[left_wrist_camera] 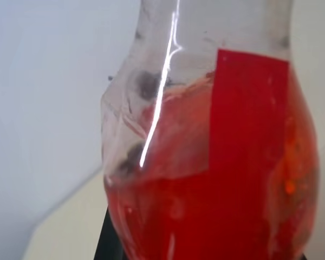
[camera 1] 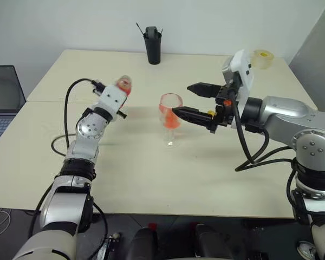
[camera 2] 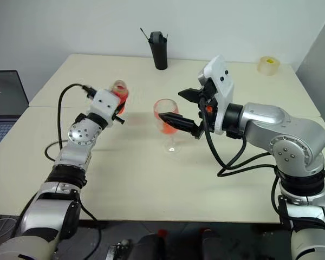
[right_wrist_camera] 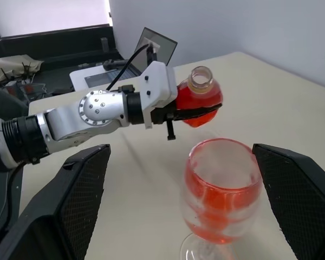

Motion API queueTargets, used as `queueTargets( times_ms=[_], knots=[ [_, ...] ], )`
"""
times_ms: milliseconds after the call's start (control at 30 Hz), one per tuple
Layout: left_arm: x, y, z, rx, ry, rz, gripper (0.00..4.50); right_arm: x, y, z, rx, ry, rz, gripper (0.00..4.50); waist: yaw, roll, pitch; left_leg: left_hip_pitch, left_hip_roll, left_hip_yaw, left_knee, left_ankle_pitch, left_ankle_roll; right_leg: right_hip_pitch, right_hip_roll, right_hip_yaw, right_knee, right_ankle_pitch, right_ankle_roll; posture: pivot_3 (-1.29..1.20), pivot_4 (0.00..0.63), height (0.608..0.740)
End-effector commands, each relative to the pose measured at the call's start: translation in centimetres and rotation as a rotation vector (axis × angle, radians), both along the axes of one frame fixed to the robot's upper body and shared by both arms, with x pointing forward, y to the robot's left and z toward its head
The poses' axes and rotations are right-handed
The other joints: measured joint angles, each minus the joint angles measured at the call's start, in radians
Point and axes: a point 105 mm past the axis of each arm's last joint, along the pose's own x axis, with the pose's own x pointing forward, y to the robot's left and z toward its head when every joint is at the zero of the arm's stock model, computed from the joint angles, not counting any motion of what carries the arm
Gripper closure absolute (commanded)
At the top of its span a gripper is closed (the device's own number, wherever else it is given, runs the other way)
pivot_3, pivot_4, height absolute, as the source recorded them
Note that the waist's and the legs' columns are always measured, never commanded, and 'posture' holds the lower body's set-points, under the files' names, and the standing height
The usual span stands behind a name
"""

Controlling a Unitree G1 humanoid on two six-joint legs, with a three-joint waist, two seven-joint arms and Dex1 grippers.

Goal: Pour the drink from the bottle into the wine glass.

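The left hand (right_wrist_camera: 192, 114) is clenched around the bottle (right_wrist_camera: 199, 100), holding it in the air over the middle of the counter (camera 1: 151, 179), its mouth uncapped and the drink (left_wrist_camera: 216, 216) filling its lower body. The wine glass (right_wrist_camera: 222, 195) stands on the counter near its centre, just beside the bottle and apart from it, with red-orange liquid in its bowl. The right hand (camera 1: 190, 101) is released, its two black fingers (right_wrist_camera: 298, 189) spread wide on either side of the glass bowl without touching it.
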Motion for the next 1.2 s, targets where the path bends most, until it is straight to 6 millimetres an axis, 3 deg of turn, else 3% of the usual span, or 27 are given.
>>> queueTargets(
  times_ms=[33, 200, 567, 1200],
  knots=[
    [-0.4, -1.7, 4.1, 0.121, -0.154, -0.063, 3.65, -1.0, -0.7, 0.7, 0.032, -0.046, -0.006, 0.0, 0.0, 0.0, 0.0, 0.0, 0.0, 0.0, 0.0, 0.0, 0.0, 0.0, 0.0, 0.0, 0.0, 0.0, 0.0, 0.0, 0.15, 0.74],
    [-0.3, -3.1, 5.6, 0.217, -0.209, -0.111, 3.65, -1.7, -1.5, -1.3, 0.03, -0.005, -0.043, 0.0, 0.0, 0.0, 0.0, 0.0, 0.0, 0.0, -0.001, -0.001, 0.001, 0.0, 0.0, 0.0, 0.0, 0.0, 0.0, 0.0, 0.15, 0.74],
    [-0.6, -4.5, 6.2, 0.422, -0.307, -0.17, 3.65, -2.2, -1.5, -4.4, 0.026, 0.045, -0.098, 0.0, -0.003, 0.0, 0.0, 0.0, 0.0, 0.002, -0.001, -0.001, 0.002, -0.002, 0.001, 0.002, -0.001, 0.0, 0.0, 0.0, 0.15, 0.74],
    [-1.1, -5.2, 6.5, 0.581, -0.395, -0.194, 3.65, -1.7, -1.4, -4.6, 0.045, 0.029, -0.123, 0.0, -0.002, 0.0, 0.0, 0.0, 0.0, 0.002, -0.001, -0.001, 0.001, -0.003, 0.001, 0.002, -0.001, 0.0, 0.0, 0.0, 0.15, 0.74]
  ],
)
